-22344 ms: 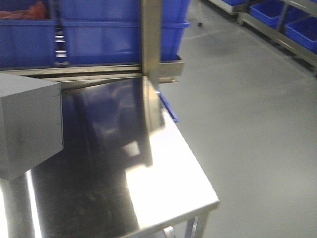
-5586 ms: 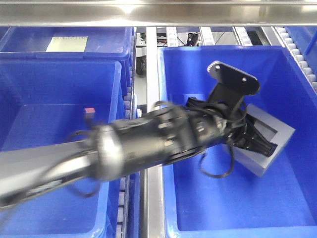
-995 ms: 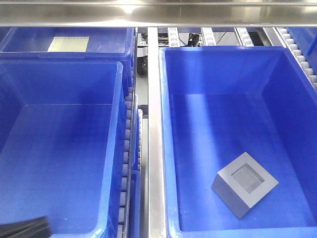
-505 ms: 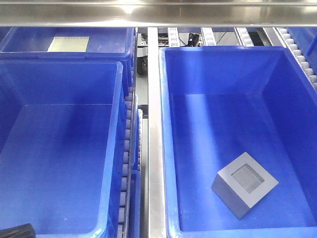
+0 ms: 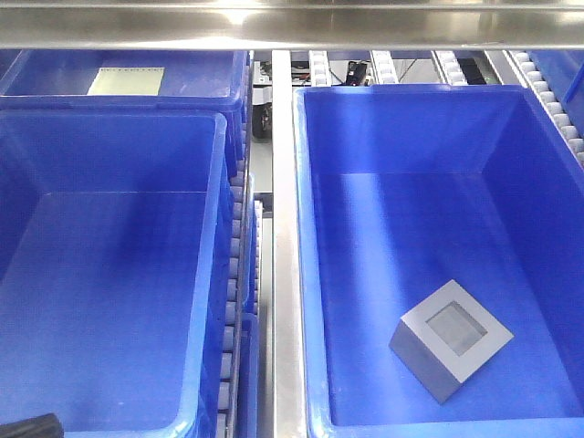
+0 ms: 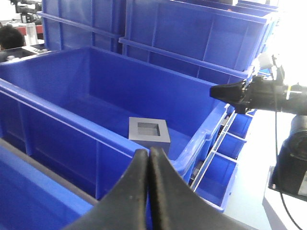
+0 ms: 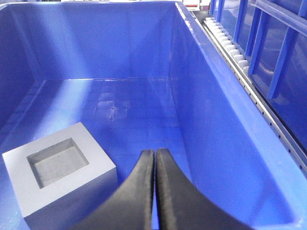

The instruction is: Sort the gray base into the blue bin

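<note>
Bright, even overhead light fills all three views. It glares white on the brushed steel rail (image 5: 292, 26) along the top of the front view and leaves a pale sheen on the glossy floor of the deep blue plastic bin (image 7: 120, 103) ahead of the right gripper's fingertips. The left wrist view burns out white at its upper right. Focus is sharp, shadows soft.

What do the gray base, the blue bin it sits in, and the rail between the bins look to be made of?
Gray base: matte, uniform gray, no gloss; probably molded plastic or foam, hard to tell which.
Blue bin: smooth, glossy molded plastic, judging by the soft highlights on its walls and its thick rounded rim.
Rail: brushed bare metal, likely steel or aluminum, with a silvery sheen.
</note>
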